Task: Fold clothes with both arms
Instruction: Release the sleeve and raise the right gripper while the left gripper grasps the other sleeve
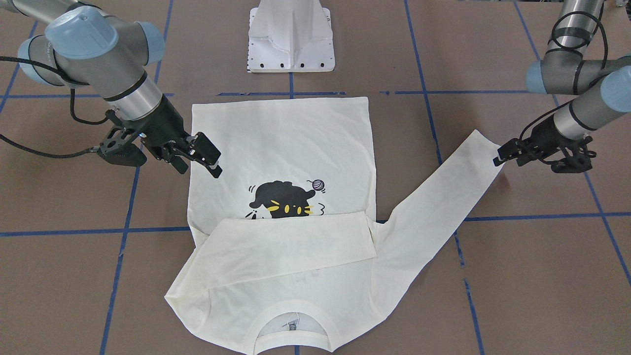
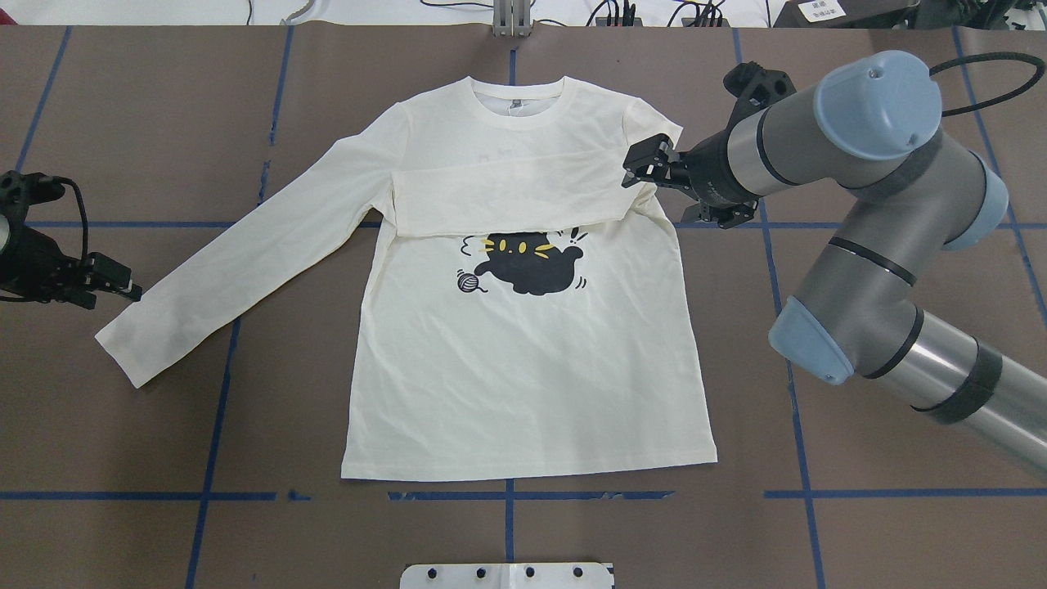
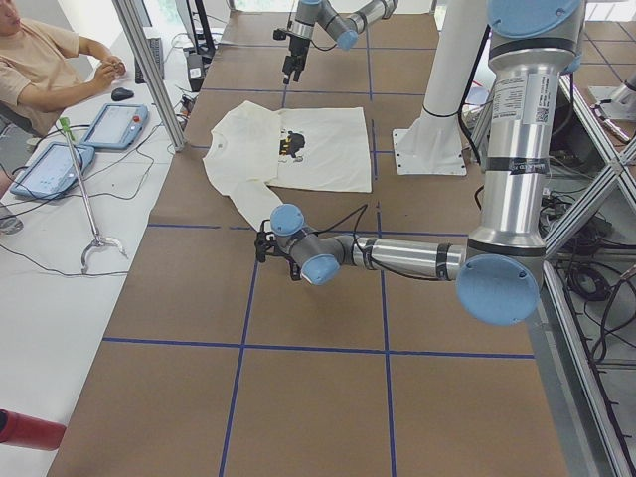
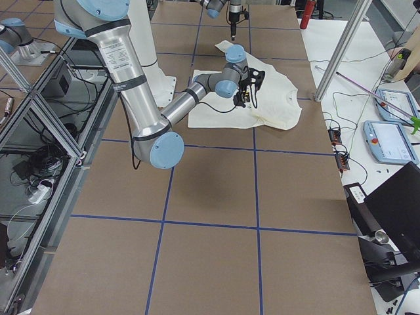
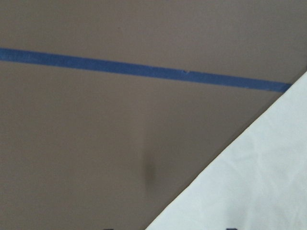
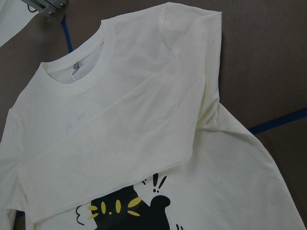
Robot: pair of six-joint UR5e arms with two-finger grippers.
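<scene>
Noted T-shirt (image 2: 523,384) flat, cat print (image 2: 532,262) up | found one sleeve (image 2: 507,192) folded across chest, other sleeve (image 2: 245,262) stretched toward left gripper (image 2: 114,290), jaws parted near cuff (image 2: 119,350) | found right gripper (image 2: 646,168), jaws parted, at folded sleeve's shoulder end

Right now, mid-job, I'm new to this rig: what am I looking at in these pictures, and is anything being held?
Two robot arms with two-finger grippers work at a brown table. One picture looks down from behind the robot, one faces it, two look from the table's ends, two from the wrists. A cream T-shirt lies flat, cat print up. One sleeve is folded across the chest; the other sleeve lies stretched out. The left gripper hangs at that cuff, looking open; the right gripper is open by the shoulder. Nothing is held.
</scene>
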